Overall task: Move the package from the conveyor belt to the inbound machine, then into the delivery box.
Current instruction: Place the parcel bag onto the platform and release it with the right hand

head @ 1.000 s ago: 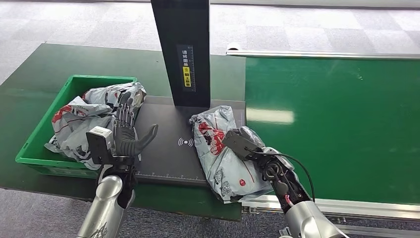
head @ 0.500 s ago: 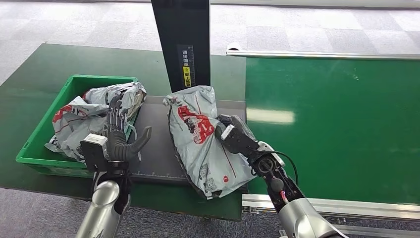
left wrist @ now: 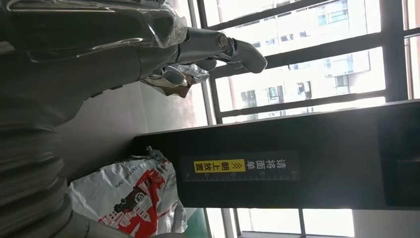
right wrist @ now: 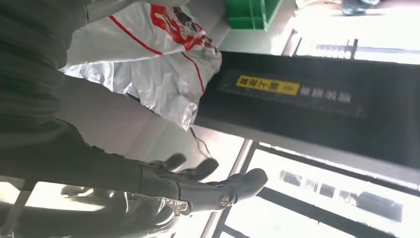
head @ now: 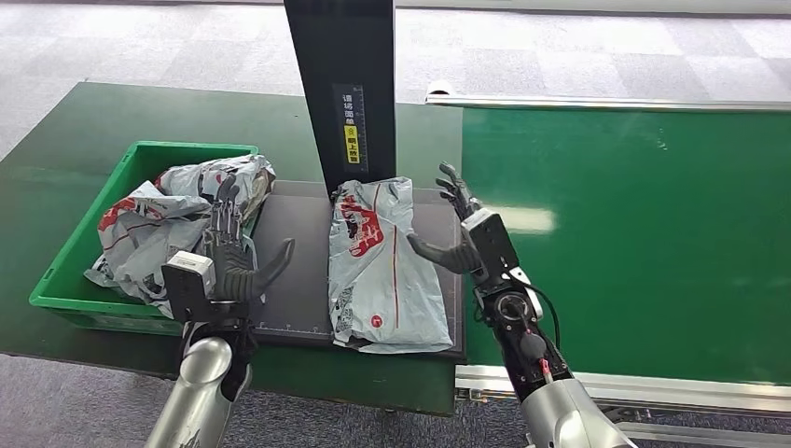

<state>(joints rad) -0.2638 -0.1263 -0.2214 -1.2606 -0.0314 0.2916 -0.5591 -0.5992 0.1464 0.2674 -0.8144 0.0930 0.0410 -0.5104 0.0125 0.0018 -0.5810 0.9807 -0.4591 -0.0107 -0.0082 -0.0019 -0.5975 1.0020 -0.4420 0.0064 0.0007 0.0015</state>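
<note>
the package (head: pixel 387 271) lies flat on the inbound machine (head: pixel 298 271), its near end just over the front edge. my right robot hand (head: pixel 459 233) hangs beside it, fingers spread, holding nothing; my left robot hand (head: pixel 233 257) (also empty, fingers apart) waits near the delivery box (head: pixel 56 280). a careless left grab could slide the slick bag off that front edge.

From my remote station I see a dark green table (head: pixel 84 131) carrying a green delivery box (head: pixel 65 271) at its left and, beside it, the black inbound machine platform (head: pixel 298 280) with its dark upright post (head: pixel 347 93). A grey package with red print (head: pixel 382 271) lies flat on the platform, at the post's foot. Crumpled grey packages (head: pixel 159 224) fill the box. The bright green conveyor belt (head: pixel 634 233) adjoins the platform's right side.
</note>
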